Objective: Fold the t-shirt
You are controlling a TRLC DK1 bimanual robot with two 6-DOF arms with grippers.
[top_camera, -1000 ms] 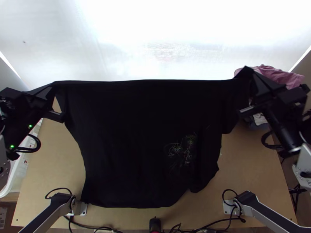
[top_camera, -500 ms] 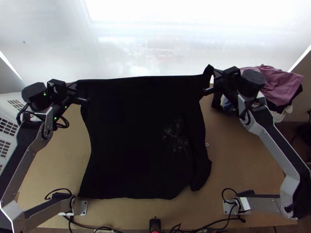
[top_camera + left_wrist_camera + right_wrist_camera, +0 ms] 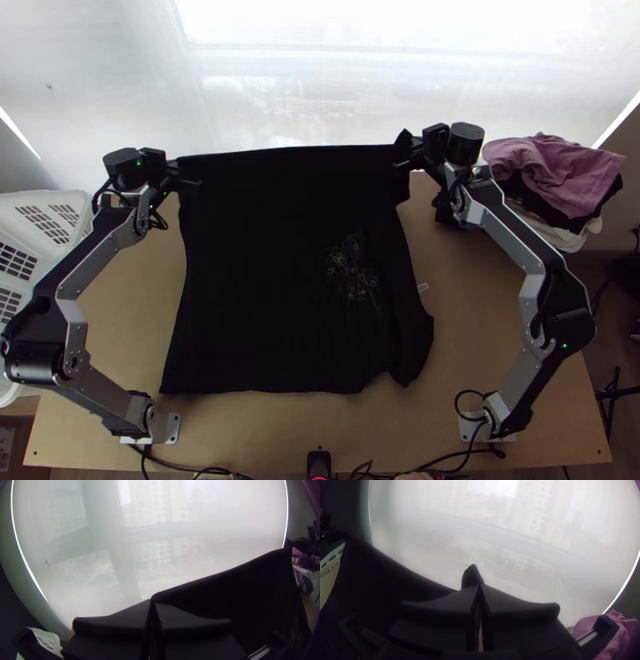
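A black t-shirt (image 3: 280,264) held spread over the desk (image 3: 480,344).
Its far corners are gripped by the left claw (image 3: 182,171) and right claw (image 3: 406,154).

We record two arms (image 3: 98,264): angular silver-grey links (image 3: 104,398), rounded black joints (image 3: 466,144), looped black cables (image 3: 472,390), pinpoint green lights (image 3: 565,346), metal base plates (image 3: 173,428), flat black fingers (image 3: 520,610).

From high over its near edge, your top view looks steeply down on the tabletop (image 3: 480,336). Your wrist views, much closer in, both face the pale window (image 3: 166,546).
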